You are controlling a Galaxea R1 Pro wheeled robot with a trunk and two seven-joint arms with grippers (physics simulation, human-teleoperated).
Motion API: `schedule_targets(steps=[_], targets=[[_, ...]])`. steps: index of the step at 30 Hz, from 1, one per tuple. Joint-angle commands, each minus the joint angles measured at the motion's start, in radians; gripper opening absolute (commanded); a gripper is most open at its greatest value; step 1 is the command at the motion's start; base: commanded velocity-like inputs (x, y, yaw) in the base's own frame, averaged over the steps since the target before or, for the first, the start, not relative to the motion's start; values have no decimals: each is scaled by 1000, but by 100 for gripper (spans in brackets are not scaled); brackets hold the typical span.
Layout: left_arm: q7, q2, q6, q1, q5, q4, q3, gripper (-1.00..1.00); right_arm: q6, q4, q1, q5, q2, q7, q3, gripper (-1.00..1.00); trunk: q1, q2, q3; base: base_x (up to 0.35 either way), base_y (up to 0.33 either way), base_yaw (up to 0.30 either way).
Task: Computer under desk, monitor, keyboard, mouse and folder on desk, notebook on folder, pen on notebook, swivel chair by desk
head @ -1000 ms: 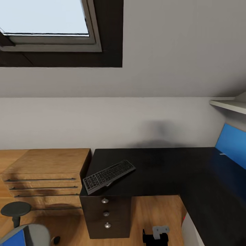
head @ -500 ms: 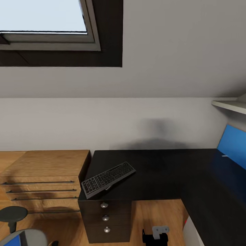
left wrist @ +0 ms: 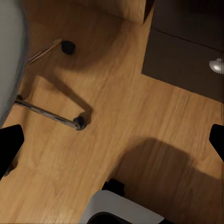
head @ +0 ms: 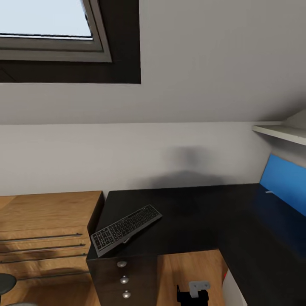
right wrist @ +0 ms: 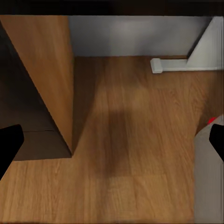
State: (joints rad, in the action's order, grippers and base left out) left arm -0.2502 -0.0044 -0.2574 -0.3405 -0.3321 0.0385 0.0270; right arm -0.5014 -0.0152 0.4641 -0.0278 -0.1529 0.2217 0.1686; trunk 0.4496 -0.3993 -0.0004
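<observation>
The slim black keyboard (head: 126, 229) lies askew on the black L-shaped desk (head: 191, 212), its near corner jutting past the front edge above the round-knobbed drawers (head: 124, 279). In the left wrist view the swivel chair shows its grey seat edge (left wrist: 9, 56) and chrome legs with casters (left wrist: 77, 122). My left gripper (left wrist: 112, 144) hangs open over the wood floor beside them. Under the desk my right gripper (right wrist: 112, 142) is open above bare floor. A white-grey case with a red spot, seemingly the computer (right wrist: 207, 172), stands under the desk's right arm (head: 233, 291).
A light wooden chest with bar handles (head: 42, 212) adjoins the desk's left end. A blue flat panel (head: 284, 180) stands on the desk's right arm beneath a white shelf (head: 280, 134). The swivel chair's dark round armrest shows at the lower left. A sloped wall with a window rises behind.
The head camera has shifted, so the desk, keyboard and chest slid left in the picture and the chair slid mostly out of view at the lower left corner. The keyboard has not moved on the desk.
</observation>
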Motion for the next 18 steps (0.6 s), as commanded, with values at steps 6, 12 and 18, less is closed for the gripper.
schedule_targets(steps=[6,12,18], targets=[[-1,0,-3,0,-2,0,2,100,-2,-2,1,-3,0,5,9,100,0,-1,0,0,0,-224],[-1,0,-3,0,-2,0,2,100,-2,-2,1,-3,0,5,9,100,0,-1,-3,0,0,-143],[-1,0,-3,0,-2,0,2,100,-2,-2,1,-3,-1,5,9,100,0,-1,-8,0,0,-105]])
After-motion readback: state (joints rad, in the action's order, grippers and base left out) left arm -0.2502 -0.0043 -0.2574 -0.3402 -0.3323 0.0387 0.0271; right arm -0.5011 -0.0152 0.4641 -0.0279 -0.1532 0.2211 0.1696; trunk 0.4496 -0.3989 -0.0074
